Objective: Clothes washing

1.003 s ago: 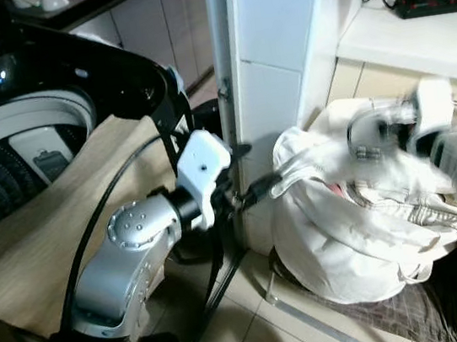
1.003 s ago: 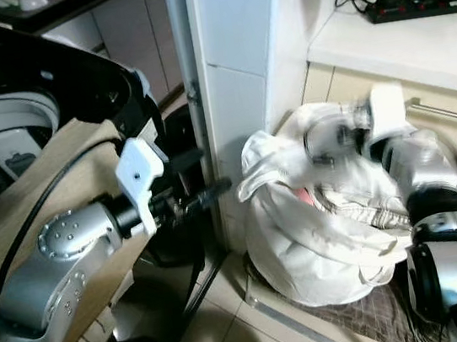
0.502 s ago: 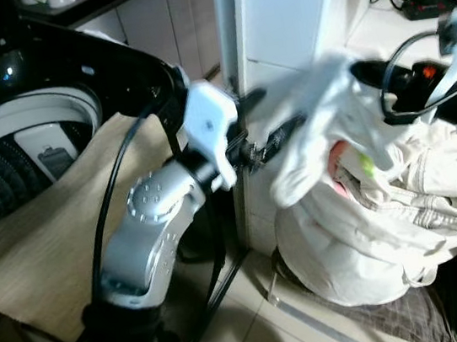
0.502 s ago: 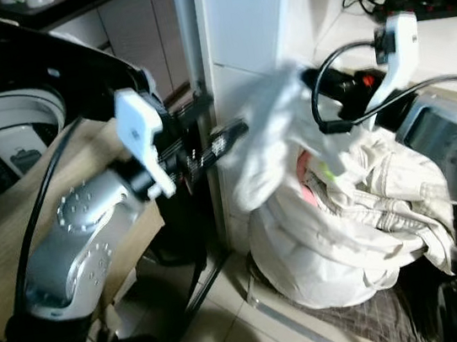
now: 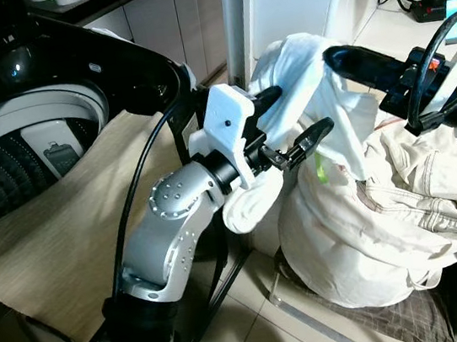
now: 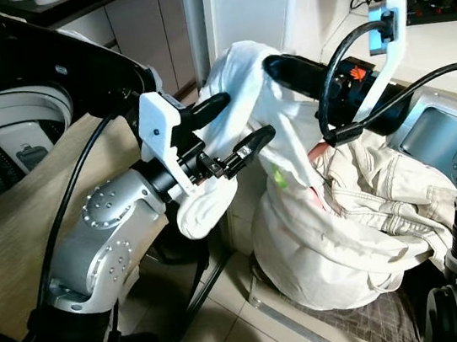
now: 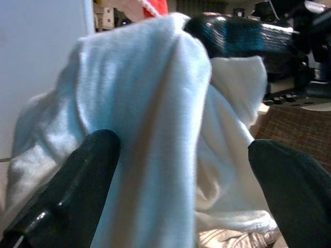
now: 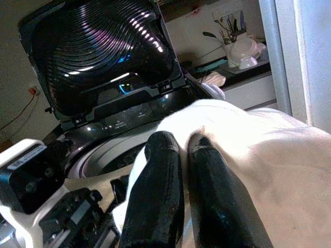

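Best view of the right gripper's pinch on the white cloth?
Right wrist view: the right gripper shuts on the white cloth. Eye views show it side-on atop the cloth; left wrist view only its tip.

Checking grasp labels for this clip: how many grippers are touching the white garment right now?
2. The right gripper is pinched shut on the white garment, holding it up; the left gripper is open, its fingers astride the hanging cloth.

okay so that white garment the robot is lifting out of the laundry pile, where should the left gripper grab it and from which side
Best on the hanging fold of the white garment, just below where the right gripper pinches its top. The left gripper already straddles that fold with fingers open, cloth draped between them, so closing from the washing machine side should probably catch a thick bunch rather than a loose edge.
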`<state>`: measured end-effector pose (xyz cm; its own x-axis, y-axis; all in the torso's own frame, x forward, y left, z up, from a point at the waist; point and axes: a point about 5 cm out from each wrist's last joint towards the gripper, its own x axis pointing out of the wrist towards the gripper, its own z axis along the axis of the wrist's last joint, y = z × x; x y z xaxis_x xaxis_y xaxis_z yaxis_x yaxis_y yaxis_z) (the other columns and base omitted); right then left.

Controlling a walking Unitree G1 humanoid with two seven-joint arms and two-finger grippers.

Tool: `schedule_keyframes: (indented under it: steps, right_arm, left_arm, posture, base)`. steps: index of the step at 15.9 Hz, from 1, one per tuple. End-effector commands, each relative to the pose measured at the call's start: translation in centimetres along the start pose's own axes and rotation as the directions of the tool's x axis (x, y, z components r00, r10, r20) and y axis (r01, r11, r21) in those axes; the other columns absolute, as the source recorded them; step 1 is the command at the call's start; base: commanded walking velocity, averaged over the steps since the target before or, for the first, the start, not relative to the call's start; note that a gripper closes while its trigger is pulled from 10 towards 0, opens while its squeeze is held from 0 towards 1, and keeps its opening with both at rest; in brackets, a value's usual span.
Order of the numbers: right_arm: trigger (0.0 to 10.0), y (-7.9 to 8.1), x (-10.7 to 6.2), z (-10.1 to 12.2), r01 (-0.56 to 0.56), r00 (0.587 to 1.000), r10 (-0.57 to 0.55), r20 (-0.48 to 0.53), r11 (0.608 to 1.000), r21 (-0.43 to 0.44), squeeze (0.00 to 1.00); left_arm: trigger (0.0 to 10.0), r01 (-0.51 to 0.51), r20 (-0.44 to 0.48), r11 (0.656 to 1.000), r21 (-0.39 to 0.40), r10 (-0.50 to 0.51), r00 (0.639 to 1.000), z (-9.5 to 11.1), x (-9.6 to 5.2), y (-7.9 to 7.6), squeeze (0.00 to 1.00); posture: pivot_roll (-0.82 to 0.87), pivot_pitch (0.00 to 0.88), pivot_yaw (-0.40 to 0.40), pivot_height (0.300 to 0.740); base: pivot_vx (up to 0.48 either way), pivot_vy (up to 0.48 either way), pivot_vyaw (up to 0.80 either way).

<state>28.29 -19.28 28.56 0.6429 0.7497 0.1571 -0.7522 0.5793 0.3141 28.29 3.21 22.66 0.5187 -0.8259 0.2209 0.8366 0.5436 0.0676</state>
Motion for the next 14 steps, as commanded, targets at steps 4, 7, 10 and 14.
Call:
schedule_keyframes:
  steps: [4,7,10,14]
  right_arm:
    - [0.0,1.6,0.2,0.6,-0.046,0.999,0.046,0.015,0.999,-0.018,0.0]
    - [0.0,1.5,0.1,0.5,-0.033,0.999,0.033,0.003,0.999,-0.022,0.0]
    - [0.0,1.4,0.0,0.2,-0.018,1.0,0.018,-0.002,1.0,-0.019,0.0]
    - [0.0,1.4,0.0,0.1,-0.009,1.0,0.009,-0.004,1.0,-0.019,0.0]
  left_arm:
    - [0.0,-0.049,0.005,0.997,0.057,0.049,0.999,-0.2,0.4,0.4,0.0]
    - [0.0,-0.071,0.011,0.996,0.056,0.07,0.997,-0.1,0.2,0.9,0.0]
    - [0.0,-0.07,0.013,0.996,0.059,0.069,0.998,-0.1,-0.1,1.1,0.0]
    - [0.0,-0.05,0.002,0.998,0.044,0.05,0.999,-0.3,-0.3,0.9,0.0]
  posture:
    - [-0.08,0.041,0.008,0.74]
    - [-0.07,0.039,0.01,0.74]
    - [-0.07,0.032,0.012,0.74]
    - [-0.07,0.026,0.013,0.74]
  base:
    - [0.0,0.0,0.0]
    - [0.0,0.0,0.0]
    - [0.0,0.0,0.0]
    - [0.0,0.0,0.0]
